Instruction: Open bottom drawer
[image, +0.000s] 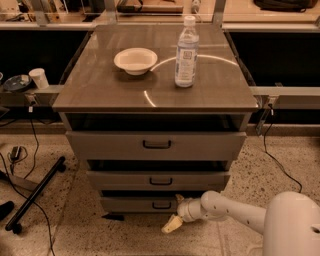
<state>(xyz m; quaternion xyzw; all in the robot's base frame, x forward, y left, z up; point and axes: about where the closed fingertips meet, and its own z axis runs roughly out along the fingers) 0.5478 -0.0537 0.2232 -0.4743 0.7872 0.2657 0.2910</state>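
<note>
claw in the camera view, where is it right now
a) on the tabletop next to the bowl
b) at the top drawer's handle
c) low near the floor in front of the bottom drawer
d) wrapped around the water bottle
C: the claw hangs low near the floor, just below and right of the handle of the bottom drawer, far below the bowl and the water bottle.

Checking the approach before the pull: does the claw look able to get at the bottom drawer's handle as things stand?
Probably yes. The claw hangs near the floor, just below and right of the handle on the bottom drawer, with nothing visible between them.
</note>
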